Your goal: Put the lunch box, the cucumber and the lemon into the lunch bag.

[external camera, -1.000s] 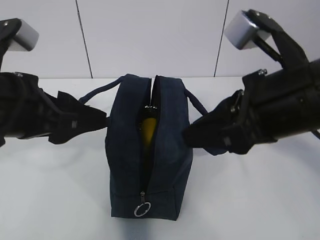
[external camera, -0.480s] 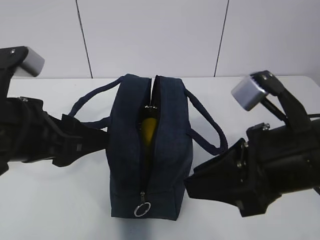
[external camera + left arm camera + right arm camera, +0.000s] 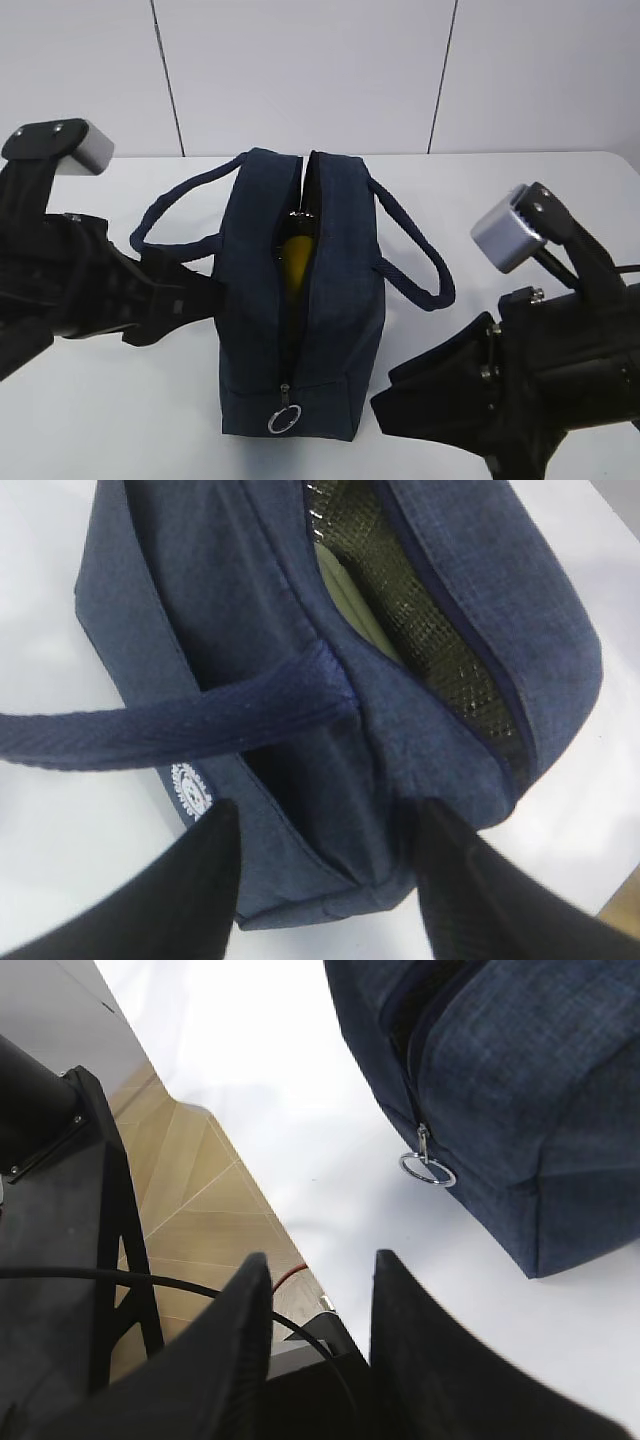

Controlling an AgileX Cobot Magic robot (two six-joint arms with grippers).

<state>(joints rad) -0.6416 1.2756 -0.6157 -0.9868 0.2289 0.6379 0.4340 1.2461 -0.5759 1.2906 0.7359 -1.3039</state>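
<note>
The navy lunch bag (image 3: 335,300) stands mid-table with its top zipper open; the ring pull (image 3: 285,418) hangs at the near end. Through the slit shows the yellow lemon (image 3: 293,262). In the left wrist view the lunch box's pale green lid (image 3: 345,590) lies inside, under the lining. The cucumber is hidden. My left gripper (image 3: 205,295) is open against the bag's left side, and its fingers straddle a lower corner of the bag (image 3: 325,810). My right gripper (image 3: 385,405) hovers open and empty off the bag's near right corner (image 3: 315,1290), close to the ring pull (image 3: 428,1170).
Two loop handles droop to either side of the bag (image 3: 415,250). The table's near edge (image 3: 250,1200) runs just under my right gripper, with wooden floor and a black robot frame (image 3: 60,1240) beyond it.
My right arm has left the bag's right side and dropped toward the near right corner. My left arm has slid lower and nearer along the bag's left side. The bag has stayed put.
</note>
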